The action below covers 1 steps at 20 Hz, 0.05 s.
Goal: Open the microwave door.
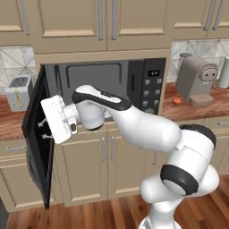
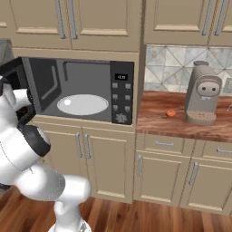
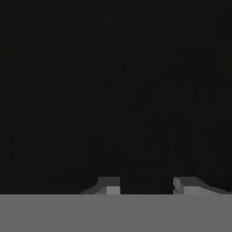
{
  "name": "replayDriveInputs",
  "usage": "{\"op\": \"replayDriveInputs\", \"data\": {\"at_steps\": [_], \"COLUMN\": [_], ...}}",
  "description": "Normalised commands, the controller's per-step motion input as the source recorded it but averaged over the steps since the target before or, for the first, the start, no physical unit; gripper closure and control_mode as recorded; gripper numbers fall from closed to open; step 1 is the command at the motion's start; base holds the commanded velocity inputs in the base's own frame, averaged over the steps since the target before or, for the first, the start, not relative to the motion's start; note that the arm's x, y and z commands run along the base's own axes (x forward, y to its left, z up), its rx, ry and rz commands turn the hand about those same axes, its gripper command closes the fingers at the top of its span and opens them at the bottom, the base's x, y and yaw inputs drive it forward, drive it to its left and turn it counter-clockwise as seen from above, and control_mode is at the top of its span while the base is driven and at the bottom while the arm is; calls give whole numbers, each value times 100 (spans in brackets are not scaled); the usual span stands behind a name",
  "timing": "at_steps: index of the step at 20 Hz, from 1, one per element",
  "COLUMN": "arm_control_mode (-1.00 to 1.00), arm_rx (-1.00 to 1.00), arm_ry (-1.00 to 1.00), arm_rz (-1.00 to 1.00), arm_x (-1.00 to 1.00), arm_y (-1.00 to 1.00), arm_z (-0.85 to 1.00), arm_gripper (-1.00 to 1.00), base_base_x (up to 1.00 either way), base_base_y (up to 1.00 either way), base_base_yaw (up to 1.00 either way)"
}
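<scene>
Beneath beige cabinets point(image 1: 71, 22), the microwave point(image 2: 81, 90) gapes; its door point(image 1: 38, 143) hangs wide, gripper point(image 1: 44, 129) pressed against it, fingers seemingly apart.

The microwave point(image 1: 134, 82) is a black box built in under beige cabinets, its grey interior showing. The microwave door point(image 1: 38, 138) stands wide open, swung to the left.

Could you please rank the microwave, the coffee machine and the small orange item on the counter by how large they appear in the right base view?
1. The microwave, by far the largest.
2. The coffee machine, clearly smaller.
3. The small orange item, tiny beside it.
</scene>
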Motion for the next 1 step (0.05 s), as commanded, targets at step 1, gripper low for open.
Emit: {"op": "replayDriveInputs", "data": {"at_steps": [1], "arm_control_mode": [-100], "arm_rx": [-31], "arm_ry": [-2], "arm_rz": [0], "arm_x": [0], "arm_y": [100], "arm_z": [-69], "arm_gripper": [-100], "base_base_x": [0], "base_base_y": [0], "base_base_yaw": [0]}}
